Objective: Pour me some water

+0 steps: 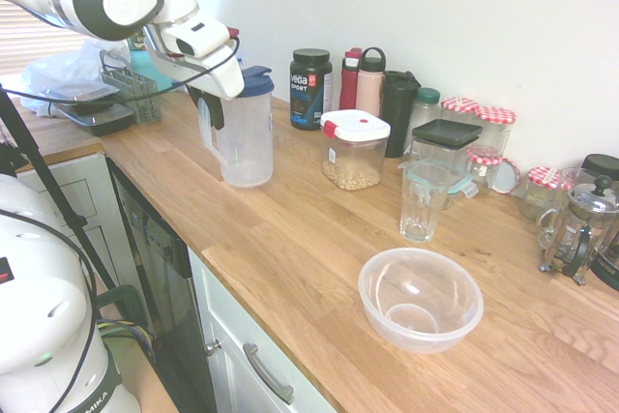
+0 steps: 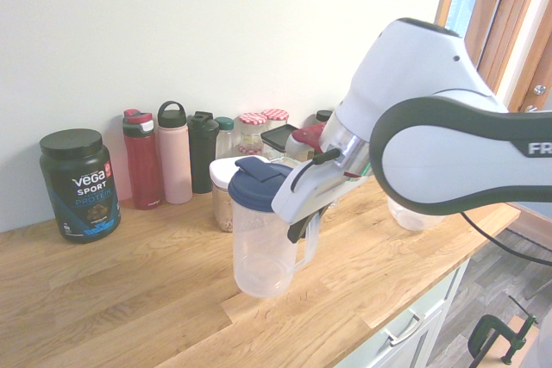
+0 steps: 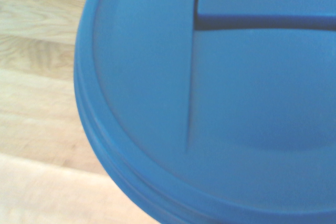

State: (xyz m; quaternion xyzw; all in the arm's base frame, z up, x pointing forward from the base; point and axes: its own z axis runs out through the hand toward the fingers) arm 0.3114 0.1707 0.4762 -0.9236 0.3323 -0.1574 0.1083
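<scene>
The gripper (image 2: 304, 228) is squeezed tight on the handle (image 1: 206, 132) of the clear water pitcher (image 1: 246, 137). The pitcher is held straight up just above the wooden counter (image 1: 319, 239), blue lid (image 3: 220, 98) on top.

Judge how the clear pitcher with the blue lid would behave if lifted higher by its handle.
The pitcher looks like thin clear plastic and nearly empty, so probably light. It is tall with one side handle, so it may swing or tilt. The lid seems seated, likely staying on.
</scene>
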